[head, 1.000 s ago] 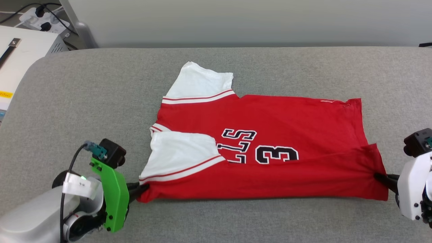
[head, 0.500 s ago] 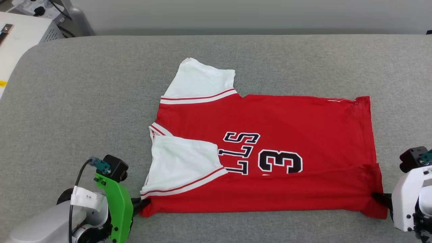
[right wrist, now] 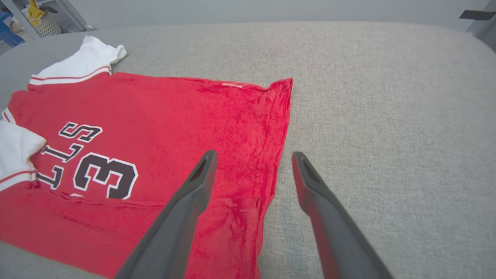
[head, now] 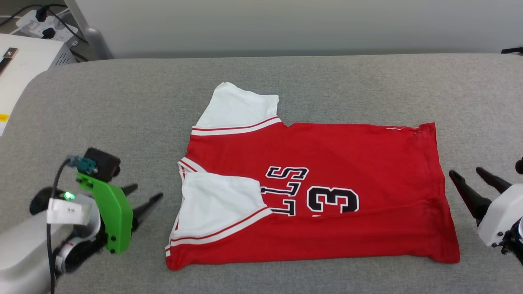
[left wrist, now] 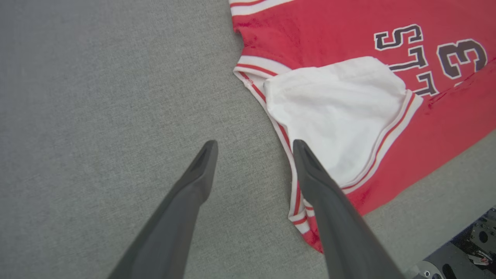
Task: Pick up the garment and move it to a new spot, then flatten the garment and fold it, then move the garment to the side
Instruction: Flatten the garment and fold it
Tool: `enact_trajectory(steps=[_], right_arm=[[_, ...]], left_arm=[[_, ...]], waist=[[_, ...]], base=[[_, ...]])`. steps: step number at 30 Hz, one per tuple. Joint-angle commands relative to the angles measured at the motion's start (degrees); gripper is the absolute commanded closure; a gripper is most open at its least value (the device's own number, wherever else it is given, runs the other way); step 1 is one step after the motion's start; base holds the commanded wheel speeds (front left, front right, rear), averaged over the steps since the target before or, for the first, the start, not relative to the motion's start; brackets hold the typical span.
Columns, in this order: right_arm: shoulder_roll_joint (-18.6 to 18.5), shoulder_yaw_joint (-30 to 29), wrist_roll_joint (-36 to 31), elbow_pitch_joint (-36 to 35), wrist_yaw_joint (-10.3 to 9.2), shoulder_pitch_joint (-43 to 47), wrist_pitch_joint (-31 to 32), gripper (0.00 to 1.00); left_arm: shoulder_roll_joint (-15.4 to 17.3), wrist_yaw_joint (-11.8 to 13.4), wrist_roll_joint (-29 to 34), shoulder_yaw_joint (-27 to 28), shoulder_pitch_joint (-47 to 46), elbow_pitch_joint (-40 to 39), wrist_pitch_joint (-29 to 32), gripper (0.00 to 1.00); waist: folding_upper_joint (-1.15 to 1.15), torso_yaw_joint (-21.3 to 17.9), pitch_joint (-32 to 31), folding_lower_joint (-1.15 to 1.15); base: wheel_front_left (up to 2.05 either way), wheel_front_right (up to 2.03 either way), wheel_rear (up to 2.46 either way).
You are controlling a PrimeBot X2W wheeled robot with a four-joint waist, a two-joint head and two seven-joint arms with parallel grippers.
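A grey padded surface [head: 102,106] fills the scene, with a pale wall [head: 286,24] behind it. The garment [head: 347,163] lies near the middle of it. Its long axis runs side to side in front of the robot, collar end to the left and hem [head: 443,192] to the right. Its near long edge appears to be doubled over onto the lettering.

The left gripper [head: 147,192] is spread wide and empty, just off the collar end. The right gripper [head: 466,171] is also spread and empty, just beside the hem. Each arm faces its own end, about equally close.

The near sleeve [head: 220,200] lies on the red body, while the far sleeve [head: 241,104] sticks out beyond the far edge. That far edge probably has to be taken next.
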Motion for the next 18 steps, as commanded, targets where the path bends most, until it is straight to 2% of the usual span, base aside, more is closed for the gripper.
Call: enact_trajectory(steps=[1,7,10,15,18], right_arm=[[1.38,-1.46,-2.00,-1.13,-0.04,-0.25,-2.76,0.00],[7.28,-7.07,-10.09,-6.10,-0.04,0.12,-11.69,0.00],[10.65,-8.29,-13.52,-9.77,-0.04,0.54,-15.08,0.00],[12.92,-7.98,-18.01,-13.40,-0.04,0.40,-19.41,0.00],[13.85,-6.91,-19.50,-15.11,-0.04,-0.10,-20.81,0.00]], left_arm=[[0.68,0.90,1.48,0.86,-2.55,-0.38,-0.48,0.00],[-0.72,1.81,3.48,4.19,-9.41,1.67,-1.91,0.00],[-2.54,1.05,4.31,5.08,-13.59,3.87,-0.97,0.00],[-5.96,-0.45,5.46,6.18,-21.50,8.26,2.08,0.00],[-8.26,-2.08,5.24,6.10,-26.65,12.17,6.45,0.00]], waist=[[0.00,-0.62,0.17,0.00],[0.00,-2.05,2.73,0.00],[0.00,-3.10,4.80,0.00],[0.00,-4.71,8.79,0.00],[0.00,-5.80,11.35,0.00]], base=[[0.00,0.00,0.00],[0.00,0.00,0.00],[0.00,0.00,0.00],[0.00,0.00,0.00],[0.00,0.00,0.00]])
